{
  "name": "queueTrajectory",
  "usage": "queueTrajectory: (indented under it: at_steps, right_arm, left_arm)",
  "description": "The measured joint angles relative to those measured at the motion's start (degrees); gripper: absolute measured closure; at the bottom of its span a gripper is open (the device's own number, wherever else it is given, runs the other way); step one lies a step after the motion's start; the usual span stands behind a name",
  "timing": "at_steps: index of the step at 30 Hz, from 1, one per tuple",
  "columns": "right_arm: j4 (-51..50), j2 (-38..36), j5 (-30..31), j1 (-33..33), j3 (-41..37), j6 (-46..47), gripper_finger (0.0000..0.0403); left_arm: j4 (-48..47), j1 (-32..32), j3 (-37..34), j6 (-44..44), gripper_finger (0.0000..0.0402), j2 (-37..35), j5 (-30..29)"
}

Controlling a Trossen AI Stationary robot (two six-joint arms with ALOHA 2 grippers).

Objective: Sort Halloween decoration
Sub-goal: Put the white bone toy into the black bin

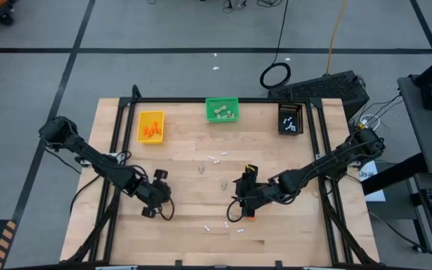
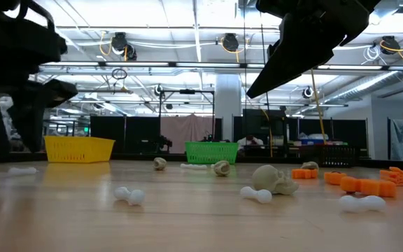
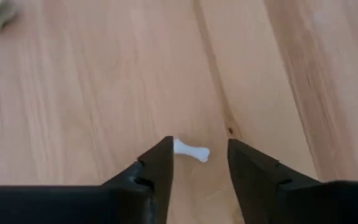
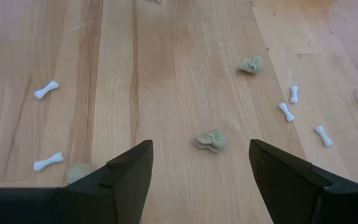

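Pale grained wood table, dumbbell-shaped white bone between parted left claw tips.

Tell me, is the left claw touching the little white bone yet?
Cannot tell. In the left wrist view the white bone lies on the table with one end right against a finger of the left gripper; no gap or contact shows plainly.

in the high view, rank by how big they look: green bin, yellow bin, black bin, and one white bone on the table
1. green bin, widest
2. yellow bin and black bin: too alike to separate
3. white bone, by far the smallest

The overhead camera sees all four at about the same distance, so nearness hardly skews this.
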Motion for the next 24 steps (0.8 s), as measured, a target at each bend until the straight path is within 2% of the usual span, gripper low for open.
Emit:
queueTrajectory:
  at_steps: [5, 14, 18, 24]
  right_arm:
    - [0.00, 0.00, 0.00, -0.01, 0.00, -0.46, 0.0151]
    - [0.35, 0.00, 0.02, -0.01, 0.00, -0.51, 0.0151]
    - [0.35, 0.00, 0.04, -0.01, -0.02, -0.71, 0.0151]
    - [0.39, 0.00, 0.04, -0.04, -0.01, -1.10, 0.0151]
  left_arm:
    - [0.33, 1.87, 0.41, 6.98, 0.0221, 0.00, 1.59]
    - [0.01, 9.75, 0.81, 13.05, 0.0219, 0.00, 12.74]
    - [-0.18, 10.93, 0.97, 15.92, 0.0219, 0.37, 14.02]
    - [-1.18, 10.84, 2.97, 21.76, 0.0219, 6.29, 13.00]
